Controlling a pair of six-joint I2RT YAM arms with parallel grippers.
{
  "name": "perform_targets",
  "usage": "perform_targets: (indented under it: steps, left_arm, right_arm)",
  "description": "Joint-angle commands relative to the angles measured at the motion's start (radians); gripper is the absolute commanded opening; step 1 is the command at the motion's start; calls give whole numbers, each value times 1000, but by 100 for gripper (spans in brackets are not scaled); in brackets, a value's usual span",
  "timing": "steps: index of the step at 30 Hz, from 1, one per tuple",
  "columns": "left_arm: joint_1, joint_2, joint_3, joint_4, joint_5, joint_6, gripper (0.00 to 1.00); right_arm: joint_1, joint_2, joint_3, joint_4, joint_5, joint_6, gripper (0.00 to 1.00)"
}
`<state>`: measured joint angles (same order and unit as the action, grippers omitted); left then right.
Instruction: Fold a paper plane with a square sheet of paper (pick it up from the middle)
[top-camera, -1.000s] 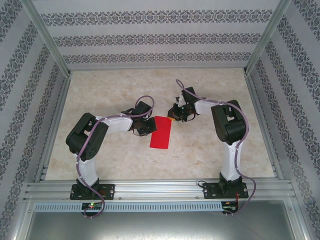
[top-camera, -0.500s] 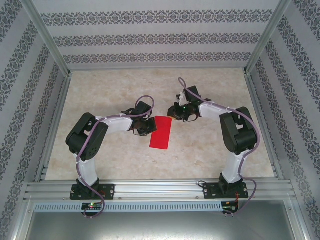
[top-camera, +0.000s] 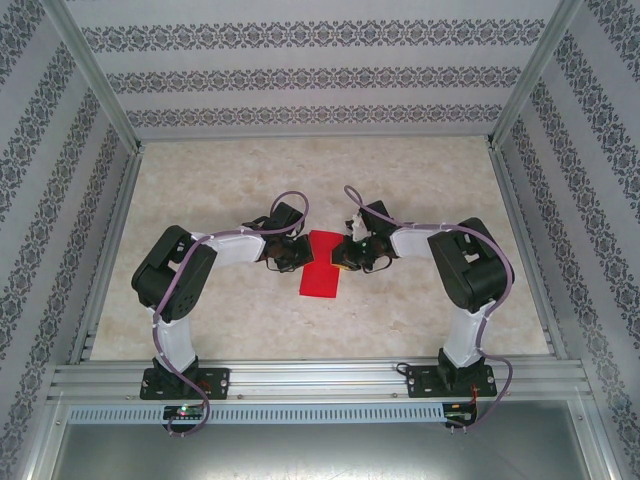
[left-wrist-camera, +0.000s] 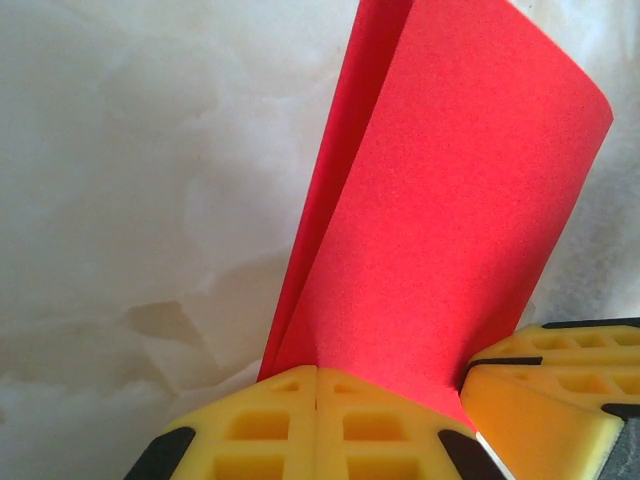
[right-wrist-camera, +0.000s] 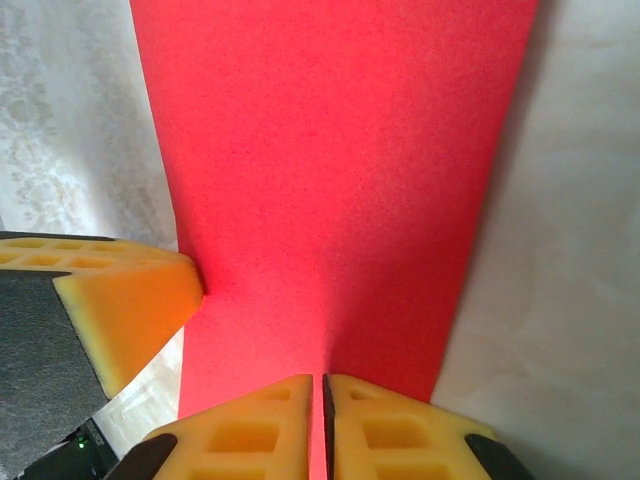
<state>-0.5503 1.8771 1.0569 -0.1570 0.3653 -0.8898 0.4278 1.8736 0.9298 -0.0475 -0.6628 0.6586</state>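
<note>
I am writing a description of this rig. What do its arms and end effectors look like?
Left arm and right arm: white links, black joints, black bases, a purple cable along each. The left end effector and right end effector have yellow fingers with square recesses.

Right wrist view — red sheet (right-wrist-camera: 330, 180) cut off at top edge

The paper (left-wrist-camera: 440, 250) looks matt, the yellow fingers (left-wrist-camera: 260, 430) plastic, the table (left-wrist-camera: 120, 180) smooth.
</note>
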Motion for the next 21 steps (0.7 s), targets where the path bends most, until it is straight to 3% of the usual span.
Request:
perform_targets:
  steps: [1, 6, 13, 21]
  left_arm:
    - [-8, 2, -32, -114, -37, 14, 0]
    - [-8, 5, -32, -116, -38, 14, 0]
    - [-8, 6, -34, -113, -40, 10, 0]
    - [-10, 7, -29, -118, -38, 14, 0]
  right_arm:
    - [4, -58, -25, -4, 4, -15, 14]
    - [35, -155, -70, -26, 5, -25, 14]
    - [118, -172, -220, 120, -29, 80, 13]
    - [179, -158, -272, 85, 58, 76, 13]
